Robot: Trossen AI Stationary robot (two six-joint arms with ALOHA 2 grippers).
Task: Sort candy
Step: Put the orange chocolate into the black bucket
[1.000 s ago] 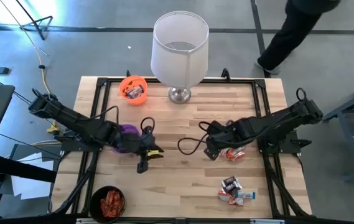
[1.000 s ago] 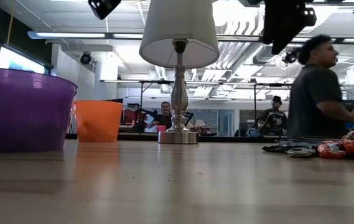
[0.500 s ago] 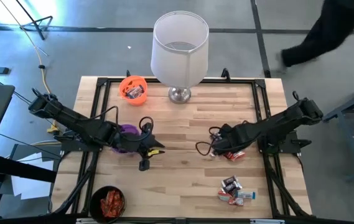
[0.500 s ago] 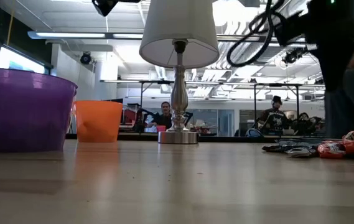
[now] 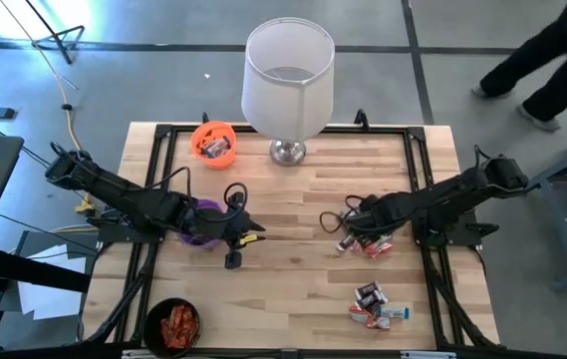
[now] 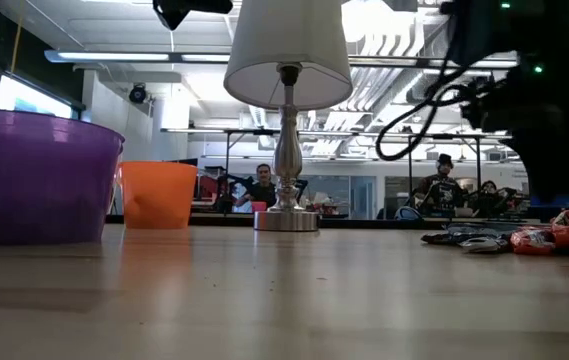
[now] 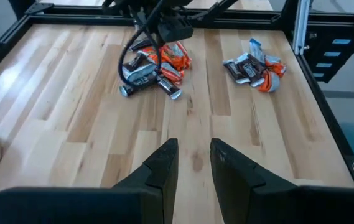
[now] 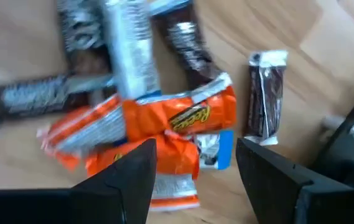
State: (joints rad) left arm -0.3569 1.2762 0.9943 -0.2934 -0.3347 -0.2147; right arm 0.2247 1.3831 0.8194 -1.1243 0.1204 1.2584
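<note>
Jaws of the right gripper (image 8: 192, 171) half open, empty, over the candy (image 8: 164, 124).
An orange sweet lies crosswise between them; the left gripper (image 7: 192, 162), part-open and empty, waits well apart.

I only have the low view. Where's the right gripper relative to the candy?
Observer: The right gripper is down over the farther candy pile, fingers apart, an orange wrapper between them.
Operator: Any other candy?
Observer: A second pile lies toward the table's front right corner.
Operator: And the left arm?
Observer: The left gripper hangs beside the purple cup, holding nothing.
Operator: Anything sorted?
Observer: Orange wrappers already fill the black cup.
</note>
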